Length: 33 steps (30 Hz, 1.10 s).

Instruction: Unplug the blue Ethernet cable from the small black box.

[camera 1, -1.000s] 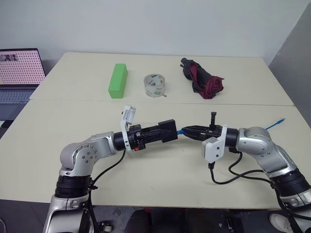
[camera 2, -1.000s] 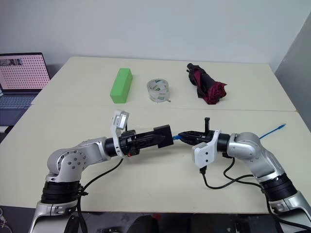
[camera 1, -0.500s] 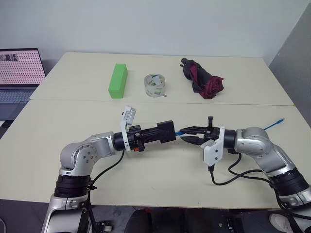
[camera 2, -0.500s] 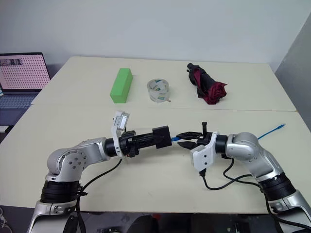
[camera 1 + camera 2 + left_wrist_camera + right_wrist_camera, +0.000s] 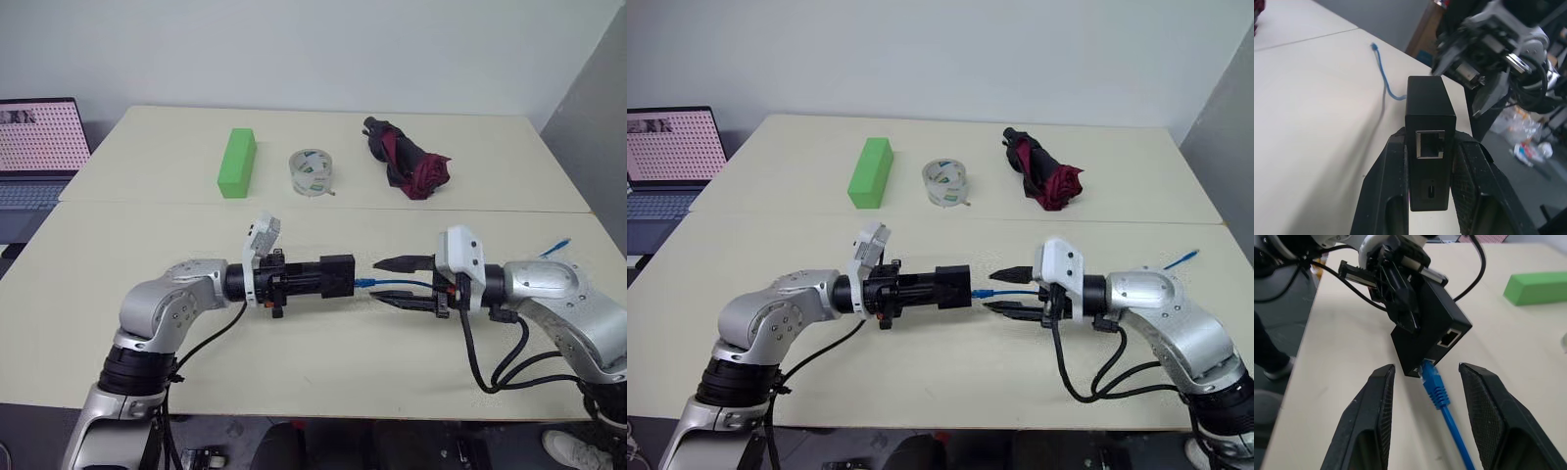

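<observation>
Small black box (image 5: 337, 275): we log it above the desk (image 5: 147, 235), long axis level, its cable end facing our right arm.
Left tool (image 5: 1431, 161): clamped shut on the box's sides.
Blue Ethernet cable (image 5: 1436, 387): plug at the box's lower port; whether seated we cannot tell. The cord runs level between the right fingers.
Right tool (image 5: 394, 279): jaws apart, straddling the cord without touching; a second ago they were pinched on the plug.
Containers: none logged.

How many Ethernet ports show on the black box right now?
3: one empty port on the small black box, another above the blue Ethernet cable plug, a third at the plug; other sides hidden.
</observation>
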Available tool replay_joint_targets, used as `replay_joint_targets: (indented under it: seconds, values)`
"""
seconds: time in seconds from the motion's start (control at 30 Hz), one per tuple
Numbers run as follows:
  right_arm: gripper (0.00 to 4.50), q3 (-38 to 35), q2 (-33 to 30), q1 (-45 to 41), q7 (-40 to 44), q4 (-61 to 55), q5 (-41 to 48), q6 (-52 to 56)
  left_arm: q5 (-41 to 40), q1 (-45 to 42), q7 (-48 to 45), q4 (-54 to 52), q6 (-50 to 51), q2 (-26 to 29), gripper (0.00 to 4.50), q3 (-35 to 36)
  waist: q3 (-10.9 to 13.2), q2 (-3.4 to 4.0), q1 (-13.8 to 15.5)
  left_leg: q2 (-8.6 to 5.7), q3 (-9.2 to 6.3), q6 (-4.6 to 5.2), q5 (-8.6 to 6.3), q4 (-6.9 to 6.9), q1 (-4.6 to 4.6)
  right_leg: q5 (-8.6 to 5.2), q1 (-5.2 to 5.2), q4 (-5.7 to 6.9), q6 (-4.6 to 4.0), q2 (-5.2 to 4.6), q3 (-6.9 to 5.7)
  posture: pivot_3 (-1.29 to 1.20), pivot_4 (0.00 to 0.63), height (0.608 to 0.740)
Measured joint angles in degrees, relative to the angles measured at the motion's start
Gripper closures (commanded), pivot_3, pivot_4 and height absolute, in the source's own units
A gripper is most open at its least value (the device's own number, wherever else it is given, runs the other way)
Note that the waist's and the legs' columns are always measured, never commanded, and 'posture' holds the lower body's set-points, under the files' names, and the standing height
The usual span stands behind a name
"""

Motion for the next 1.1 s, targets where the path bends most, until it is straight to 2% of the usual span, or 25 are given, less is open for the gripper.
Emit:
replay_joint_targets:
  seconds: [0.3,0.67,0.77,0.97,1.1]
  values:
    - [2.31,-0.08,3.19,-3.16,-0.28,2.74,4.62,11.06,1.18,0.02,-1.29,-1.73,-1.89,0.82,3.73,-1.13,0.01,-0.01,-0.01,-0.01,0.00,0.01,-0.01,-0.01,-0.02,0.00,-0.02,-0.02,0.00,0.00,0.00,0.00,0.150,0.740]
    - [2.31,-0.08,4.14,-4.27,2.17,4.30,4.62,13.44,1.95,0.04,-1.25,-1.94,-2.10,0.87,3.73,-1.17,0.00,-0.01,-0.01,0.00,-0.02,0.01,-0.01,-0.02,-0.03,0.00,-0.03,-0.02,0.00,0.00,-0.03,0.00,0.150,0.740]
    - [2.84,-0.02,4.40,-4.32,2.62,4.90,4.35,13.44,1.99,0.06,-1.26,-1.96,-2.12,0.87,3.73,-1.17,0.01,-0.01,-0.01,0.00,-0.02,0.01,-0.01,-0.02,-0.03,0.00,-0.03,-0.03,0.00,0.01,-0.03,0.00,0.150,0.740]
    - [4.43,0.08,4.31,-4.87,3.48,5.37,3.40,13.43,2.02,0.11,-1.19,-2.11,-2.09,0.80,3.73,-1.14,0.01,-0.01,-0.01,0.00,-0.02,0.01,-0.01,-0.02,-0.03,0.00,-0.03,-0.03,0.00,0.01,-0.03,0.00,0.150,0.740]
    - [4.47,0.44,4.28,-5.33,4.48,5.44,2.28,13.40,2.06,0.23,-1.25,-2.22,-2.09,0.84,3.73,-1.15,0.01,-0.01,-0.01,0.00,-0.02,0.01,-0.01,-0.02,-0.03,0.00,-0.03,-0.03,0.00,0.01,-0.03,0.00,0.150,0.740]
